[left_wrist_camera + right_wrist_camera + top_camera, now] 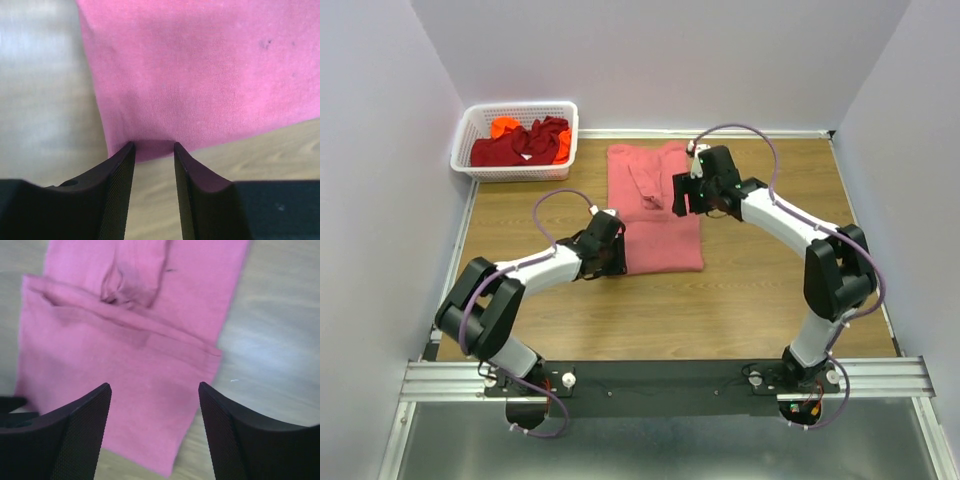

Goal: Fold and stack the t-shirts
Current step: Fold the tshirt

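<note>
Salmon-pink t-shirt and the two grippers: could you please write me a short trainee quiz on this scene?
1. True or false: the salmon-pink t-shirt lies in the white basket.
2. Which gripper has that shirt's near corner between its fingertips? A) left gripper B) right gripper
3. Fill in: the basket holds a dark red shirt and a bright ____ one.
Key: 1 false, it lies on the table; 2 A; 3 orange, the orange shirt.
</note>
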